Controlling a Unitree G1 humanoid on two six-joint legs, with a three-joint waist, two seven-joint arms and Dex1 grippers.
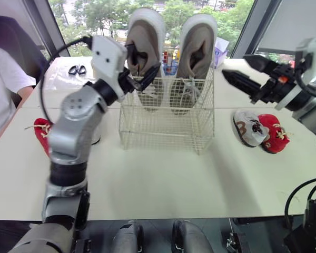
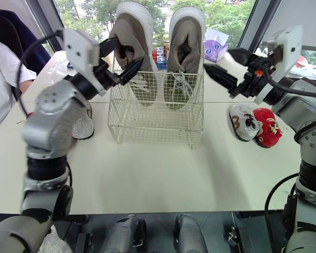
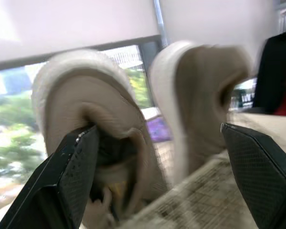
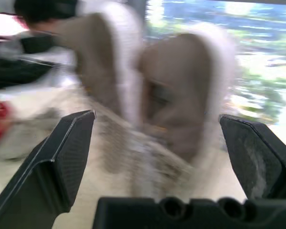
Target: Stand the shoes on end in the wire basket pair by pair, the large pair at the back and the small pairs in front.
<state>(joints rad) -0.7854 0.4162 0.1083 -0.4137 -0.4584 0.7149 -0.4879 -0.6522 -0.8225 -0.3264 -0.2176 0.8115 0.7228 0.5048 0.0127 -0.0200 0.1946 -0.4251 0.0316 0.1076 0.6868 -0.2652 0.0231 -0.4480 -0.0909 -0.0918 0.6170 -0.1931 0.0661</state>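
The large beige pair (image 1: 197, 50) stood on end, heels up, at the back of the wire basket (image 1: 166, 129) in the upper centre of the frame. The left gripper (image 1: 146, 62) hung spread open at the left-hand shoe's collar, and the right gripper (image 1: 234, 67) was also open, just right of the basket. On the table (image 1: 163, 179), a small white-and-brown shoe (image 1: 250, 128) touched a red shoe (image 1: 275, 134) at centre right, and another red shoe (image 1: 40, 132) lay at centre left.
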